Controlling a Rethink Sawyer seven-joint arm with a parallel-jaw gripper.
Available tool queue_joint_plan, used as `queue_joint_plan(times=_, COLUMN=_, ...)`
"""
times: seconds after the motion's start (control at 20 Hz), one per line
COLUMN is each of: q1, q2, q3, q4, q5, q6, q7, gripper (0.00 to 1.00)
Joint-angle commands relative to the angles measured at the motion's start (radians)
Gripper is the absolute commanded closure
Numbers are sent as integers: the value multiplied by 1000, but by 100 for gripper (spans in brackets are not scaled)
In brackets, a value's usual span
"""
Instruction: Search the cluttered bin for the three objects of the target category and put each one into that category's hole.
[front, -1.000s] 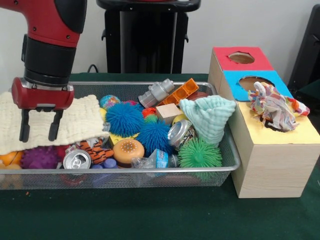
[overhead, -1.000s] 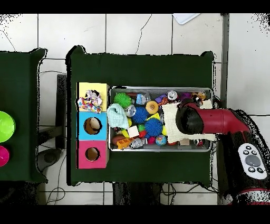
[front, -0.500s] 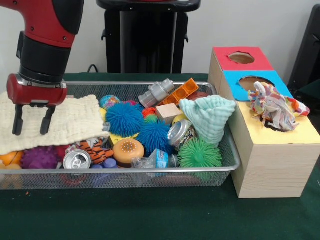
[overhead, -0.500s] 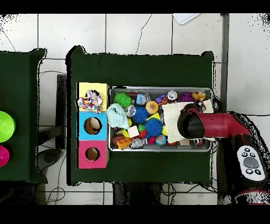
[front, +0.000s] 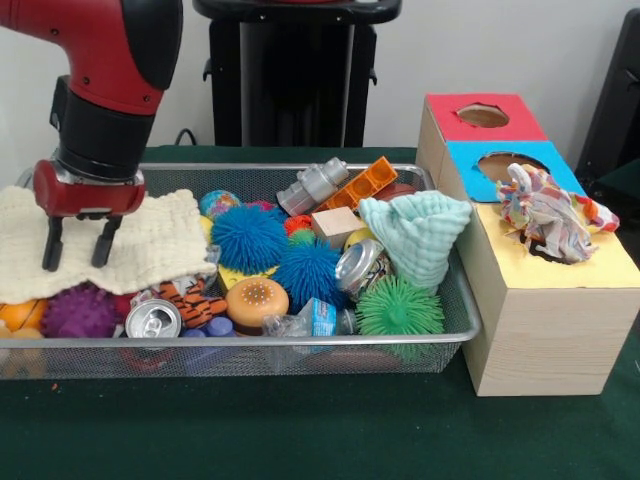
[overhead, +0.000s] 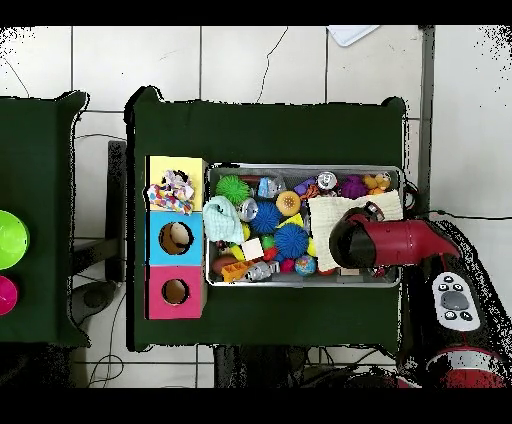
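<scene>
At the frame's left, my jaws (front: 76, 243) hang open and empty over the cream cloth (front: 150, 240) in the bin (front: 300, 352). At centre, a mint cloth (front: 418, 235); at right, a patterned cloth (front: 548, 213) sits on the box's (front: 545, 330) yellow hole.

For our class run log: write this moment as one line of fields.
gripper: open, above cream cloth | multicoloured cloth: on yellow hole | mint cloth: in bin

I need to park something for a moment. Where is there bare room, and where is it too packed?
Bare green table runs in front of the wire bin and the wooden box. The box's red top is bare around its hole. The bin is packed throughout; the gripper, open, hangs over the cream cloth. A multicolored cloth covers the yellow hole.
</scene>
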Motion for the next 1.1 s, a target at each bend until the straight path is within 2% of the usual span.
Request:
queue_joint_plan(times=0.05, q1=15, q2=132, q3=-47, q4=-10, q5=-9, q6=88, q7=132, gripper=0)
queue_joint_plan(times=0.3, q1=33, q2=152, q3=-76, q4=-16, q5=-7, q6=86, q7=145, gripper=0)
queue_joint_plan(times=0.55, q1=27, q2=146, q3=-63, q4=-8, q5=16, q6=89, q7=125, gripper=0)
queue_joint_plan(times=0.6, q1=27, q2=145, q3=-64, q4=-8, q5=21, q6=87, q7=128, gripper=100)
queue_joint_plan(times=0.75, q1=7, q2=130, q3=-43, q4=9, q5=36, q6=86, q7=105, gripper=100)
queue_joint_plan(times=1.1, q1=27, q2=58, q3=-65, q4=64, q5=67, q6=150, q7=86, gripper=100)
